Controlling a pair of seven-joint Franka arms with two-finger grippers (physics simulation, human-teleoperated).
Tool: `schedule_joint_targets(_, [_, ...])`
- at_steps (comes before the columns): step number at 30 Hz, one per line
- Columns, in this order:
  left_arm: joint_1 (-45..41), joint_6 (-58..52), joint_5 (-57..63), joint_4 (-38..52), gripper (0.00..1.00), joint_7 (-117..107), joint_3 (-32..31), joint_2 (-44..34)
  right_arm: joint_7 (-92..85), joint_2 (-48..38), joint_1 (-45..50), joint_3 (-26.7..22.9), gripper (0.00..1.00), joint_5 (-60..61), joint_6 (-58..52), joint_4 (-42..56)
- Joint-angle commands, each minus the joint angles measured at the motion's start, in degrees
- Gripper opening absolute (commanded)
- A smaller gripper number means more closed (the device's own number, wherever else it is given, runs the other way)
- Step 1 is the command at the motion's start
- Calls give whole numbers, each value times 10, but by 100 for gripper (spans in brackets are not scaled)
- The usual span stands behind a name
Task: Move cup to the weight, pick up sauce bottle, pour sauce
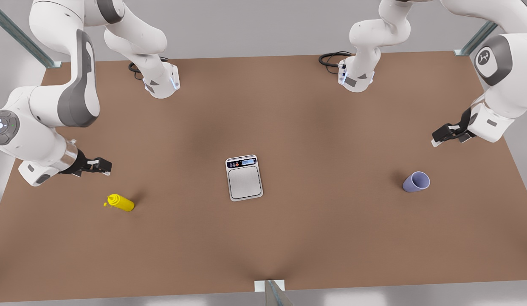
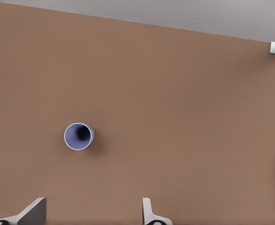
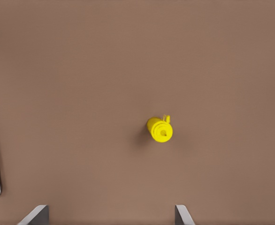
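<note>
The scale point(image 1: 244, 177) sits flat around the middle of the brown counter point(image 1: 288, 238), so everything else is placed off that.

The cup point(image 1: 415, 182) is found well off to the scale's side on the front view's right, standing upright on the counter. The left gripper point(image 1: 442, 135) is hung up above the counter, farther from the scale than the cup and a bit toward the back edge, not touching the cup. In the left wrist view the cup point(image 2: 79, 136) is looked straight down into, with the two fingertips point(image 2: 34, 210) spread wide apart and nothing held between them.

The bottle point(image 1: 120, 202) is set on the opposite side of the scale, also well apart from it, standing on the counter. The right gripper point(image 1: 101, 166) is hovered near it, slightly behind and above, with no contact. From the right wrist view the bottle point(image 3: 159, 129) is seen from on top, and the gripper's fingertips point(image 3: 35, 214) are parted wide with nothing in them.

Looks-wise: the cup is a plain lavender-blue tumbler, no handle, slightly tapered, darker inside. The bottle is bright yellow, a cylinder with a pointed nozzle cap. The scale is a silver-grey rounded rectangle with a square metal-looking plate and a dark strip carrying a small blue display and red buttons. The counter is matte and smooth.
</note>
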Motion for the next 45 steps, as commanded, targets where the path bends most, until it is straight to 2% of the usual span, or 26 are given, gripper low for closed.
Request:
schedule_joint_targets(1, [0, 0, 0, 0, 100, 0, 0, 0, 0, 0, 2, 0, 100, -1, -6, 0])
schedule_joint_targets(2, [7, -2, 1, 0, 100, -1, 0, 14, 0, 0, 2, 0, 100, 1, -12, 0])
schedule_joint_targets(5, [116, 22, 9, 1, 100, 67, 1, 120, -17, 0, 0, 1, 100, 15, -20, 1])
schedule_joint_targets(8, [121, 101, 16, 0, 100, 73, 4, 184, -95, 1, 3, 2, 100, 85, -76, 39])
schedule_joint_targets(9, [121, 162, 16, -43, 100, 73, 4, 184, -196, 1, -20, 0, 100, 152, -80, 36])
schedule_joint_targets(11, [120, 242, 16, -140, 100, 73, 5, 149, -415, 2, -57, -1, 100, 165, -82, 37])
schedule_joint_targets(13, [122, 295, 17, -199, 100, 73, 10, 146, -610, 11, -102, -2, 100, 223, -81, 39])
schedule_joint_targets(15, [129, 330, 17, -223, 100, 73, 11, 149, -756, 17, -147, -2, 100, 263, -80, 39])
schedule_joint_targets(17, [134, 343, 17, -234, 100, 73, 11, 160, -901, 78, -209, -2, 100, 361, -79, 39])
schedule_joint_targets(21, [134, 345, 16, -234, 100, 73, 11, 179, -978, 200, -291, -2, 100, 458, -80, 34])
schedule_joint_targets(27, [134, 362, 16, -232, 100, 73, 11, 206, -1179, 310, -349, -2, 100, 507, -115, 33])
schedule_joint_targets(32, [134, 378, 16, -228, 100, 73, 11, 230, -1248, 380, -354, -2, 100, 515, -115, 38])
schedule_joint_targets(38, [133, 395, 16, -228, 99, 73, 11, 252, -1256, 402, -353, -3, 100, 515, -79, 41])
schedule_joint_targets(39, [133, 395, 16, -228, 87, 72, 11, 255, -1258, 405, -353, -3, 100, 515, -72, 41])
schedule_joint_targets(40, [132, 395, 16, -228, 59, 72, 11, 256, -1259, 407, -351, -3, 100, 516, -70, 41])
schedule_joint_targets(41, [132, 395, 16, -228, 47, 72, 11, 256, -1260, 407, -347, -3, 100, 521, -60, 40])
schedule_joint_targets(44, [132, 395, 16, -228, 39, 71, 11, 259, -1270, 412, -333, -3, 100, 522, -59, 38])
schedule_joint_targets(45, [132, 395, 15, -228, 34, 70, 11, 259, -1272, 414, -333, -3, 100, 529, -57, 38])
